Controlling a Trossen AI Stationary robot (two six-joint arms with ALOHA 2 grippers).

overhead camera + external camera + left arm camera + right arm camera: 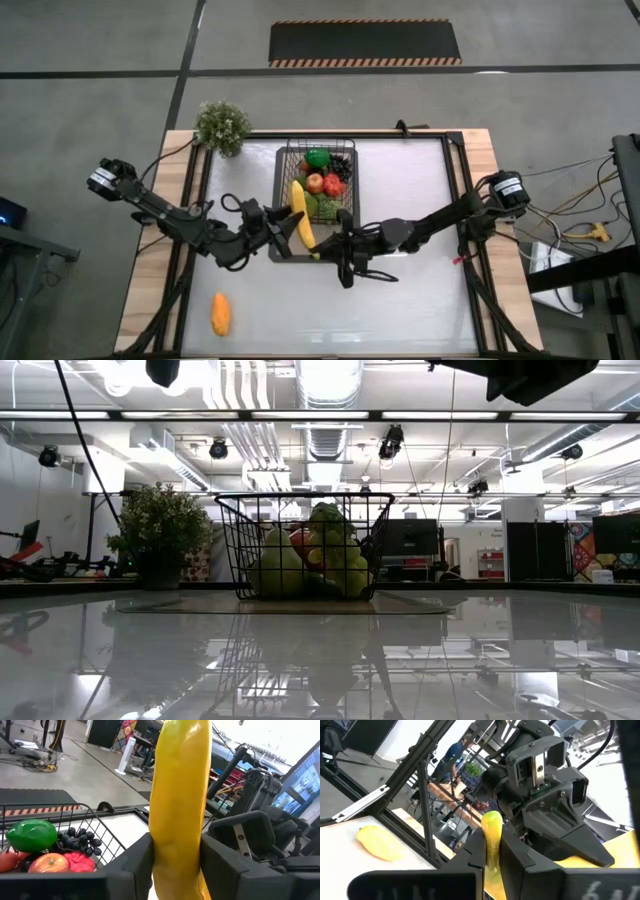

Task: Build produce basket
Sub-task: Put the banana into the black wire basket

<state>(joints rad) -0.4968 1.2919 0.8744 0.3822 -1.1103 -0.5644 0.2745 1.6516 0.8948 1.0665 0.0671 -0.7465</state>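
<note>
Nearest the front edge of the glossy white bench (400,300) lay a small orange, smooth-skinned piece of produce (220,314), oblong and alone, well apart from both arms. Farther in, the two dark arms met at the near end of the basket (281,200), where a smooth, waxy yellow banana (300,213) was gripped from both sides. The left gripper (175,857) had its two blocky dark fingers closed part-way against the banana's thick middle, the fruit rising upright between them. The right gripper (492,857) was shut tight on the banana's narrow greenish-yellow tip, its fingers pinching the end. Beyond them stood the black wire-mesh basket, rectangular with open grid sides, on a flat dark-bordered mat (200,605); inside lay a glossy green rounded fruit (31,835), a cluster of dark beaded grapes (77,839), a red-and-yellow apple (48,863) and a red piece (80,861) touching it. At the far left corner of the bench sat a bushy green potted plant (222,127). On the floor beyond lay a dark mat with striped edges (365,42).
</note>
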